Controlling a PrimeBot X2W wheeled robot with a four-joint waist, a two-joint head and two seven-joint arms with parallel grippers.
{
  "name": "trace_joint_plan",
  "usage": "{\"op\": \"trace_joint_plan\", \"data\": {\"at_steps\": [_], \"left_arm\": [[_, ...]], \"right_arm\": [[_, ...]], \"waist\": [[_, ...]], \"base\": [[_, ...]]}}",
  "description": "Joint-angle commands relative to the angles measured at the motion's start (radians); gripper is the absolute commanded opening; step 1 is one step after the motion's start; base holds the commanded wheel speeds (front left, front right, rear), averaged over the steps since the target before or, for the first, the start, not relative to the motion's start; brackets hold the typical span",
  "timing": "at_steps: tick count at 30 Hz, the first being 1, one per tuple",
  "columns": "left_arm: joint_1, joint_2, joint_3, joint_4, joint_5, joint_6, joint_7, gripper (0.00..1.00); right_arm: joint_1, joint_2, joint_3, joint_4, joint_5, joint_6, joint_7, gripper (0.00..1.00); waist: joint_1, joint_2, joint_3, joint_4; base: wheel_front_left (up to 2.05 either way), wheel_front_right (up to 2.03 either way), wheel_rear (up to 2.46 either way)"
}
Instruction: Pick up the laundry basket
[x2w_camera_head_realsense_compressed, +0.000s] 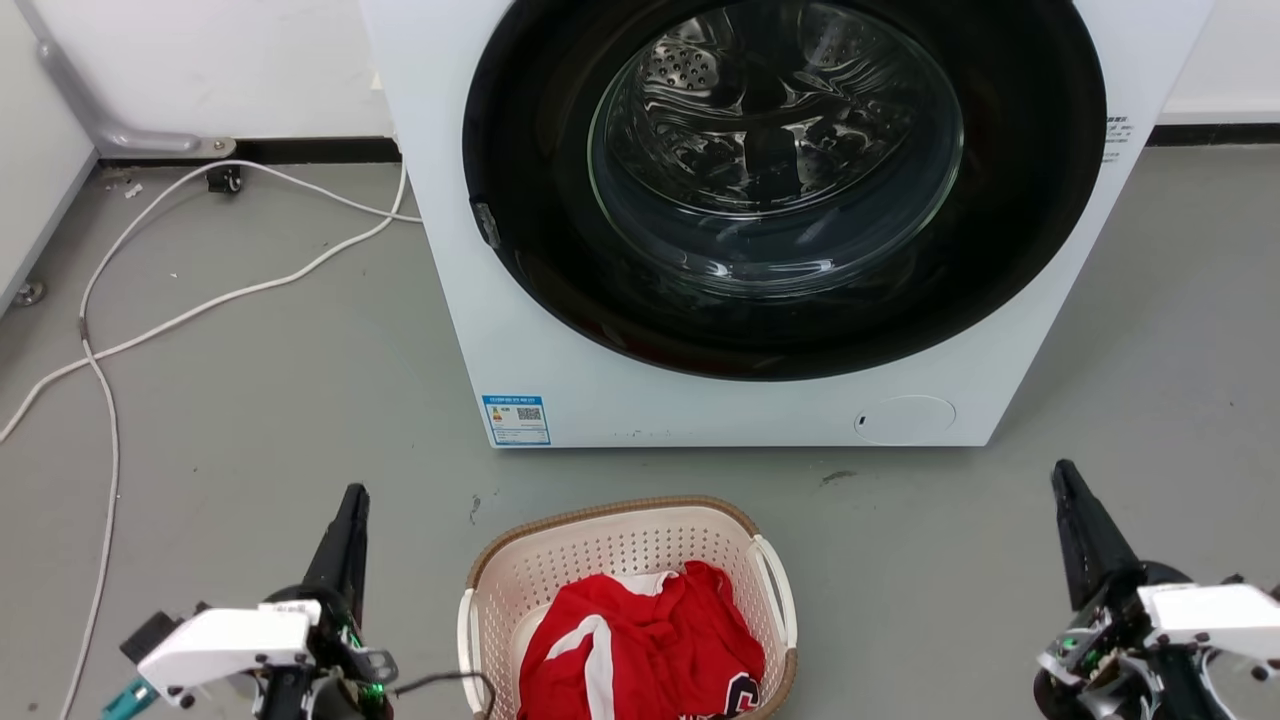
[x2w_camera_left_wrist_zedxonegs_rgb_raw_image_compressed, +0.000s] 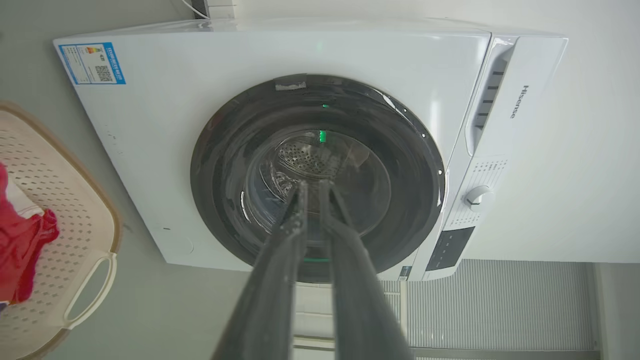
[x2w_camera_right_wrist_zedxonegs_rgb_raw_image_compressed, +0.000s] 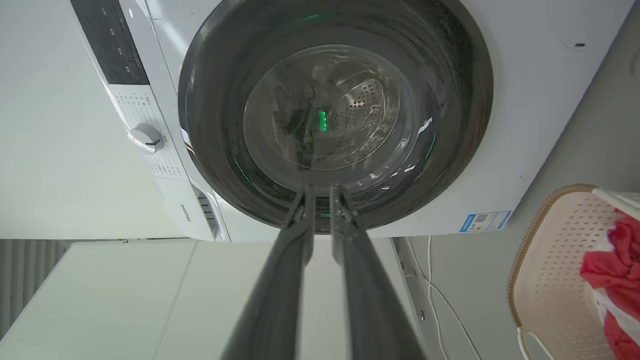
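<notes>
White cable (x2w_camera_head_realsense_compressed: 200, 300) trailed across the grey floor (x2w_camera_head_realsense_compressed: 280, 420) at my far left, well apart from the basket. Next came my left gripper (x2w_camera_head_realsense_compressed: 352, 505), pointing up toward the washing machine (x2w_camera_head_realsense_compressed: 700, 410). Its fingers were pressed almost together on nothing, and its wrist camera showed only a slit between them. Between the two grippers, low in the head view, the laundry basket (x2w_camera_head_realsense_compressed: 610, 545) sat on the floor. It was a little short of the machine's front and touched neither the machine nor a gripper. Inside it lay a crumpled red garment with white stripes (x2w_camera_head_realsense_compressed: 640, 650), heaped toward the near side. The basket's left handle (x2w_camera_head_realsense_compressed: 466, 640) and right handle (x2w_camera_head_realsense_compressed: 778, 590) faced my grippers, and its far brown rim faced the washer. Its near end ran off the frame, so I couldn't tell its long axis. Behind it the machine's round dark door (x2w_camera_head_realsense_compressed: 780, 180) looked closed, with the steel drum (x2w_camera_head_realsense_compressed: 690, 70) glinting through the glass. At far right, my right gripper (x2w_camera_head_realsense_compressed: 1065, 490) likewise had its fingers drawn nearly together, empty.
</notes>
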Motion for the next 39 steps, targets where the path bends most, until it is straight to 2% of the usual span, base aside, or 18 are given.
{"op": "trace_joint_plan", "data": {"at_steps": [1,8,13,22,39], "left_arm": [[0.002,-0.001,-0.001,0.004,0.0,0.0,-0.001,1.0],[0.014,-0.002,-0.015,-0.006,0.01,0.0,-0.031,1.0],[0.011,-0.002,-0.006,-0.017,0.083,0.0,-0.056,1.0],[0.007,-0.001,0.007,-0.049,0.277,0.008,-0.097,1.0],[0.028,0.0,-0.041,-0.099,0.648,0.048,-0.163,1.0]], "right_arm": [[0.003,0.0,0.001,0.004,0.0,0.0,-0.001,1.0],[0.014,0.001,0.006,0.01,-0.029,0.0,-0.031,1.0],[0.013,0.001,0.0,-0.001,-0.108,0.0,-0.055,1.0],[0.018,0.001,0.002,-0.059,-0.326,0.0,-0.096,1.0],[0.05,0.0,0.034,-0.145,-0.764,0.0,-0.164,1.0]], "waist": [[0.0,-0.0001,0.0,0.0],[0.0,-0.0001,0.001,0.0],[0.0,-0.0001,0.002,0.001],[0.0,-0.0001,0.004,0.001],[0.0,-0.0001,0.007,0.003]], "base": [[0.0,0.0,0.0],[0.0,0.0,0.0],[0.0,0.0,0.0],[0.0,0.0,0.0],[0.0,0.0,0.0]]}}
